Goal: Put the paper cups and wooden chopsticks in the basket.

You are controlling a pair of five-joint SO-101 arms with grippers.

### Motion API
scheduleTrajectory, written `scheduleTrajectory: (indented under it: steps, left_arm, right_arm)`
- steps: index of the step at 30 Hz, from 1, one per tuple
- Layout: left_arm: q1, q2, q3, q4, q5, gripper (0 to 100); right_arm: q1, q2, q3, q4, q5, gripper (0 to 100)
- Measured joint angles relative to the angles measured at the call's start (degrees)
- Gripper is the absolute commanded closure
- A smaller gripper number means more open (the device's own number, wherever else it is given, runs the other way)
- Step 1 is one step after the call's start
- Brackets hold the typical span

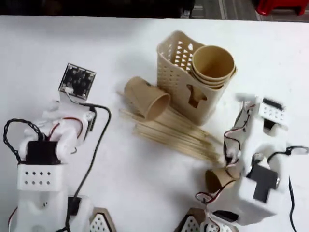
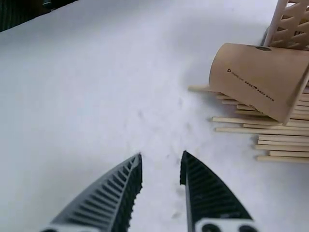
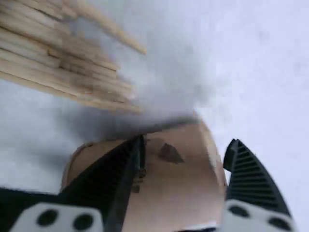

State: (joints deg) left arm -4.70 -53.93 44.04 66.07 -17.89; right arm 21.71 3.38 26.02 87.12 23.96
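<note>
A cream slotted basket stands upright at the table's middle back, with stacked paper cups in it. Another paper cup lies on its side against the basket's left, resting on the end of a spread pile of wooden chopsticks. The left wrist view has that lying cup and the chopstick ends well ahead of my left gripper, which is open over bare table. My right gripper is open over a third paper cup, seen in the high view just in front of the chopsticks' right end.
The left arm sits at the table's left with a black cable trailing toward the front edge. The right arm's body and its wires fill the front right corner. The white table stretches bare behind the left arm.
</note>
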Motion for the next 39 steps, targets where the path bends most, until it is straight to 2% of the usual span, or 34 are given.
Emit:
scheduleTrajectory:
  steps: [8,12,24,31,39]
  left_arm:
    - [-0.9,0.0,0.0,0.0,0.0,85]
    - [-0.9,0.0,0.0,0.0,0.0,85]
    - [-1.1,0.0,0.0,0.0,0.0,85]
    - [-1.1,0.0,0.0,0.0,0.0,85]
    - [-1.1,0.0,0.0,0.0,0.0,85]
  right_arm:
    - [2.0,4.8,0.0,-2.0,1.2,76.6]
    - [3.7,4.7,-0.2,-1.9,5.0,76.9]
    - [8.1,-13.5,-0.3,2.5,16.7,77.2]
    - [15.8,-20.9,-0.3,6.5,29.1,78.3]
    - [27.3,-23.1,-0.3,8.9,49.4,97.1]
